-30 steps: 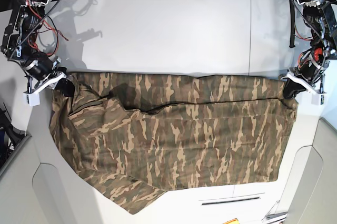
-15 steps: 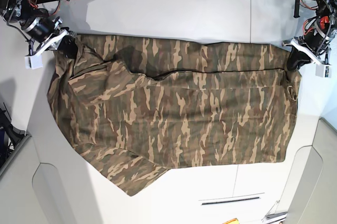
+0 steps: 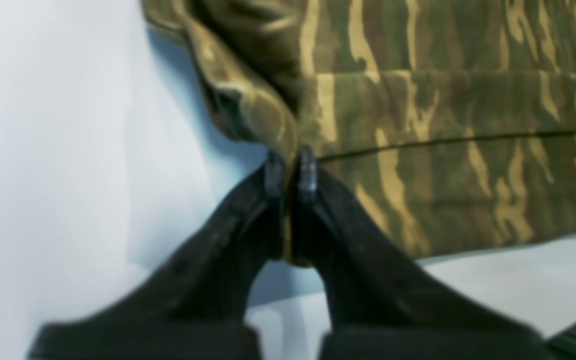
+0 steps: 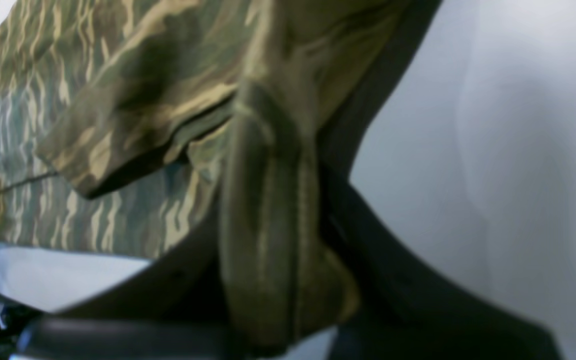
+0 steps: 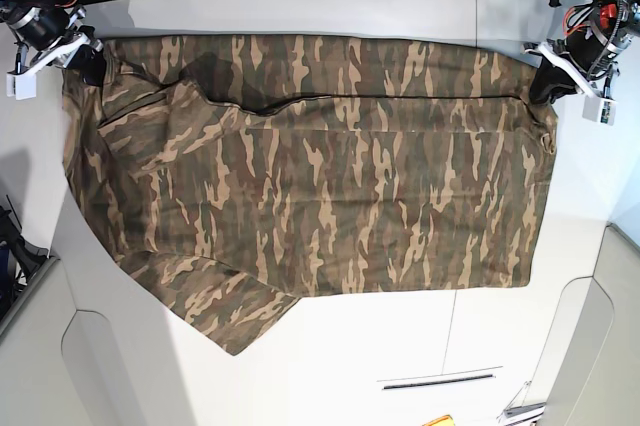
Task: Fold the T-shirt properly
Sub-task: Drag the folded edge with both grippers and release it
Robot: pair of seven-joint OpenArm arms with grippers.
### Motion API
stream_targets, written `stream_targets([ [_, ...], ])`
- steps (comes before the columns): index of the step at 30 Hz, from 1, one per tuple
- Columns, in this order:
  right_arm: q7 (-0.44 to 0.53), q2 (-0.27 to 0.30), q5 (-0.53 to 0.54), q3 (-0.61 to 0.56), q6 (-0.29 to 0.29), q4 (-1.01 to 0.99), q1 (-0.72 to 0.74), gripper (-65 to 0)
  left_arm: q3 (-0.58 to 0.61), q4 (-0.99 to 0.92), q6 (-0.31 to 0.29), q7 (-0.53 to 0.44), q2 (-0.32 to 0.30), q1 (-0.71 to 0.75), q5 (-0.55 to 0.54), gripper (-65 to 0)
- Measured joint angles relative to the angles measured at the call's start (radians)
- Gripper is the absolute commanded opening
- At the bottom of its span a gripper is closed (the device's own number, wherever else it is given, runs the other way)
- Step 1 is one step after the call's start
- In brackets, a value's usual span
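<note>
On the white table (image 5: pixel 300 6) lies the camouflage T-shirt (image 5: pixel 330 166) — spread wide, its far corners pinched by the left gripper (image 5: pixel 545 81) and right gripper (image 5: pixel 92 64), both clamped tight.

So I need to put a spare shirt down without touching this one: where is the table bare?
The widest bare patch of the table lies below the T-shirt's lower edge. A narrow strip runs above its top edge. Both top corners are crowded: the left gripper and right gripper pinch cloth there.
</note>
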Motion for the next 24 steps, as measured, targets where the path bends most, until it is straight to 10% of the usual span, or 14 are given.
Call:
stream_targets([
  [24,-0.016,0.034,0.003,0.008,0.003,0.0,-0.028,-65.0,-0.105,0.008,-0.056,0.069,0.063,0.111,-0.134,-65.0],
])
